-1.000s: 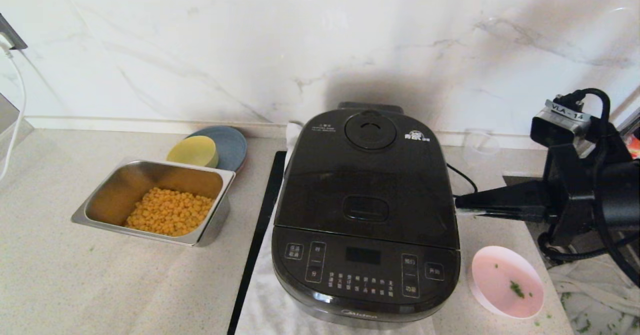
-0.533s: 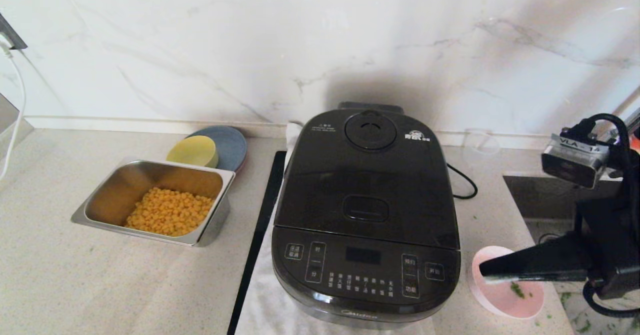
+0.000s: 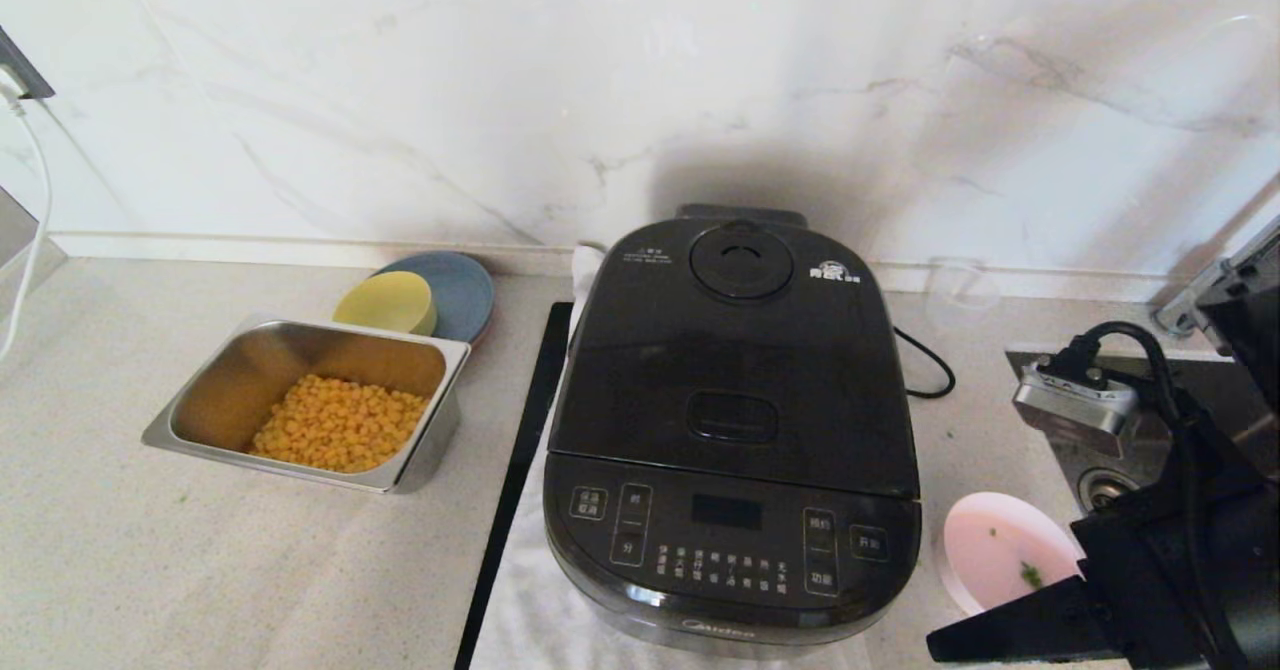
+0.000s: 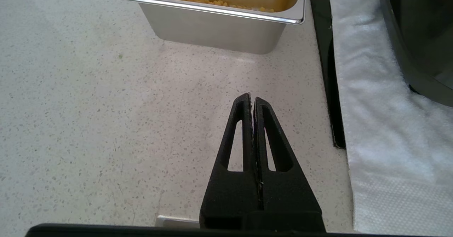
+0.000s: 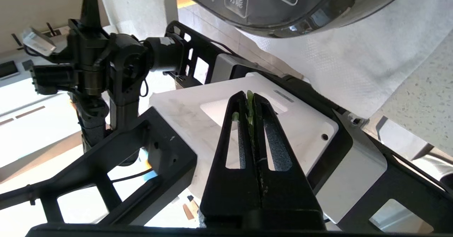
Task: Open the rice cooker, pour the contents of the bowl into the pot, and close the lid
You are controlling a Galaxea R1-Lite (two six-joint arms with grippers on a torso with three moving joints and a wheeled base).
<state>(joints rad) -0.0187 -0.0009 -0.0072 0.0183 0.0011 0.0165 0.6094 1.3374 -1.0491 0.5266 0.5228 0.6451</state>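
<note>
Right arm pulled back low, cooker shut, bowl nearly empty.

Your right gripper [image 3: 940, 647], fingers pressed together with only green herb scraps stuck between them, now sits at the counter's [image 3: 120, 570] near edge, just below the small pale-pink bowl [image 3: 1000, 558]; 1 second ago it pointed at the cooker's side, higher up. Your left gripper [image 4: 252, 100] hangs closed and empty over the counter. Beyond, the glossy black rice cooker [image 3: 732, 430] has its hinged black lid [image 3: 730, 350] down, unchanged across all 3 head frames. That suggests the task is finished.
</note>
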